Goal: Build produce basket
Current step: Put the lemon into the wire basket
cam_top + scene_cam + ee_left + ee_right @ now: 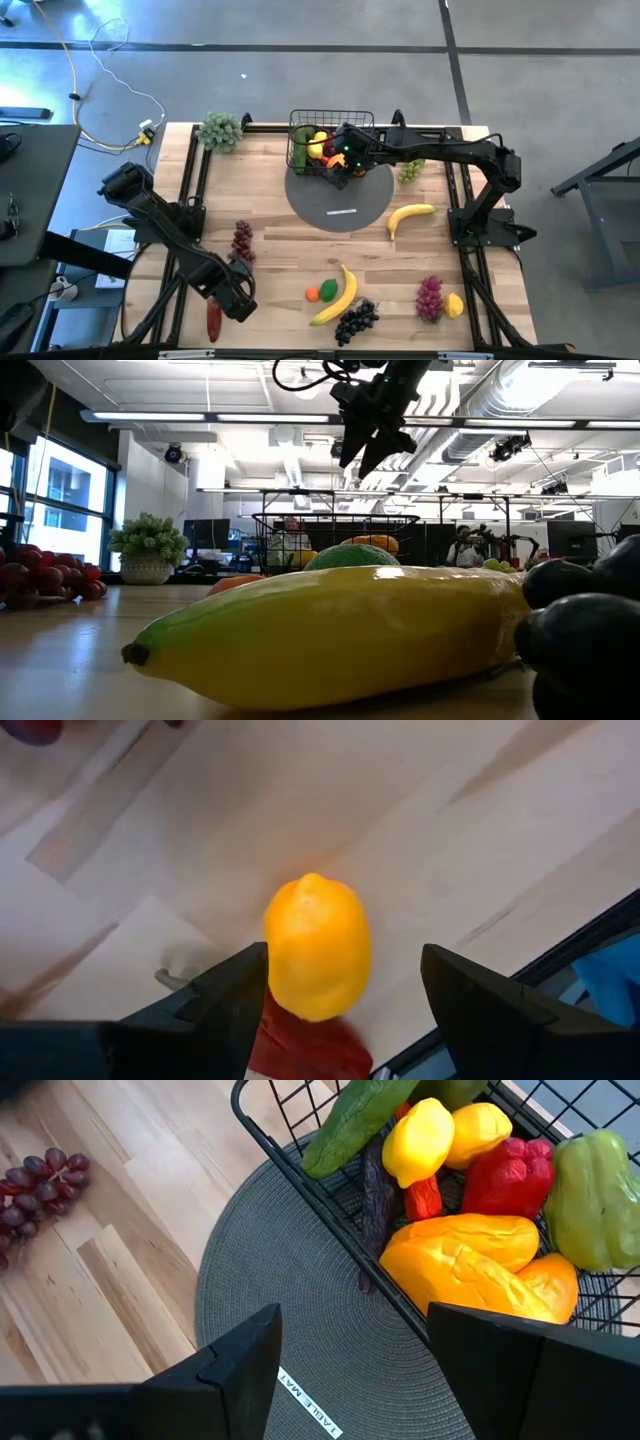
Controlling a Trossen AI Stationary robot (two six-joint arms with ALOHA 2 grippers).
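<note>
Surface: pale wooden table top (290,255) on a dark frame, standing on a grey concrete floor. A round grey mat (340,200) lies at mid-table toward the far edge; the black wire basket (305,128) sits on its far side.

Basket contents, right wrist view: lemon (418,1140), red pepper (512,1177), green pepper (592,1185), orange-yellow pepper (470,1262), a long green vegetable (350,1122).

Loose produce on the wood: banana (410,214), second banana (338,298), purple grapes (242,240), black grapes (356,320), red grapes (429,296), green grapes (410,170). A pale green leafy bunch (220,130) stands at the far left corner.

Room, low view: open industrial hall, ceiling ducts and strip lights, windows at left, people at benches far behind the basket.

My right gripper (344,160) hangs above the basket's near edge, fingers partly open, nothing between them. My left gripper (340,995) is at the table's near left corner, fingers parted, held over an orange-yellow lemon-shaped fruit (317,946) without touching it.

Hard to make out: the red thing (305,1045) under that fruit is cut off by the fruit. In the low view the near banana blocks most of the table.
</note>
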